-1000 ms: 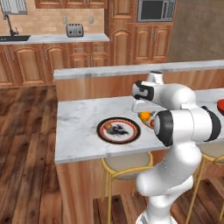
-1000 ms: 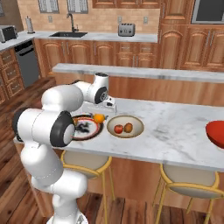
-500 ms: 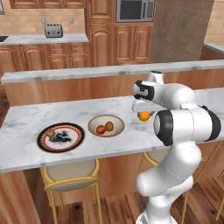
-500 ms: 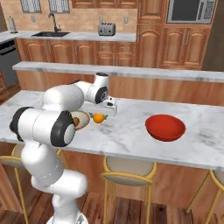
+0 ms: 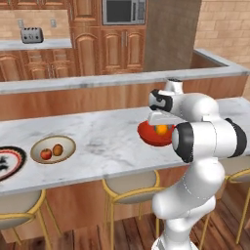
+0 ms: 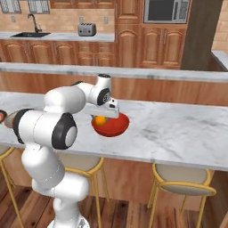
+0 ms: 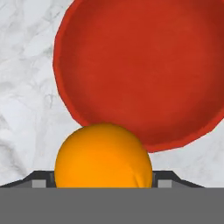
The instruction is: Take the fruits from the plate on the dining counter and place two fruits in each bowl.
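1. Pincer (image 7: pixel 103 186) clenched on the bright orange (image 7: pixel 103 157), one finger on either side of its middle, and in the hand view the fruit sits right between my tips, filling the lower centre.
2. Orange looks firm, round and smooth, so my guess is light and stiff enough for a squeeze, but a ball like this can roll out if the hold slides off its widest part. Across the middle is the place to hold, and that is where I have it.
3. Just past the fruit sits the red bowl (image 7: pixel 144 70), open and bare inside. From the left base view the orange (image 5: pixel 161 129) hangs over the bowl (image 5: pixel 152 137), near its closer edge rather than dead centre.
4. Right base view agrees: the fruit (image 6: pixel 100 120) is at the bowl's (image 6: pixel 113 128) left rim area, above the tabletop (image 6: pixel 178 129).
5. Farther out along the marble, the tan bowl (image 5: pixel 53 156) carries the red apple (image 5: pixel 46 154) and the brownish-orange fruit (image 5: pixel 57 150), side by side and well apart from me.
6. Beyond that, the plate (image 5: pixel 10 163) lies at the far left edge.
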